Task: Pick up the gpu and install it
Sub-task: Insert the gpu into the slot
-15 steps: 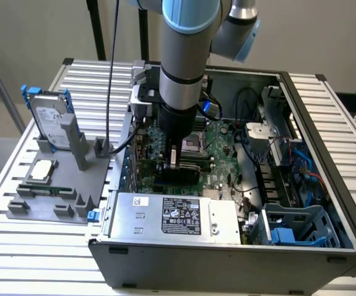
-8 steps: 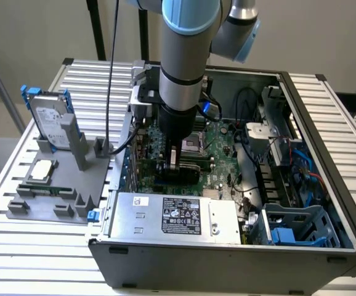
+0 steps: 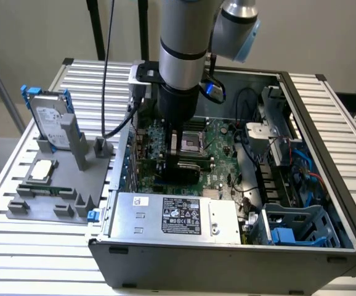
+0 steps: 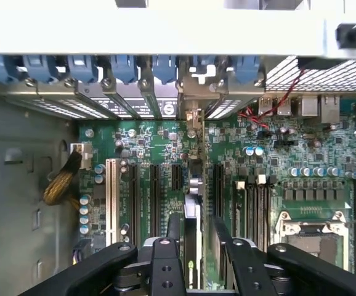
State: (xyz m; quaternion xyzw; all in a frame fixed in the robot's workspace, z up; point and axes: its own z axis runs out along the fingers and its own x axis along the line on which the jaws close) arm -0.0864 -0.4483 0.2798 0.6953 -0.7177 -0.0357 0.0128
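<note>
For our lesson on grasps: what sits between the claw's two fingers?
The gpu, edge-on, standing between the open fingers in its slot on the motherboard; the wrist view shows it.

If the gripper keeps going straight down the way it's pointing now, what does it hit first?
Probably the gpu or the parts beside it. The gripper points down into the open computer case, open around the gpu, which stands edge-on. The card is already in its slot, so the gripper would meet the card or the parts beside it first; the depth left is unclear.

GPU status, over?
Fingers open around GPU, edge-on in a motherboard slot inside the open computer case. Card standing upright in its slot. Seating not visible.
</note>
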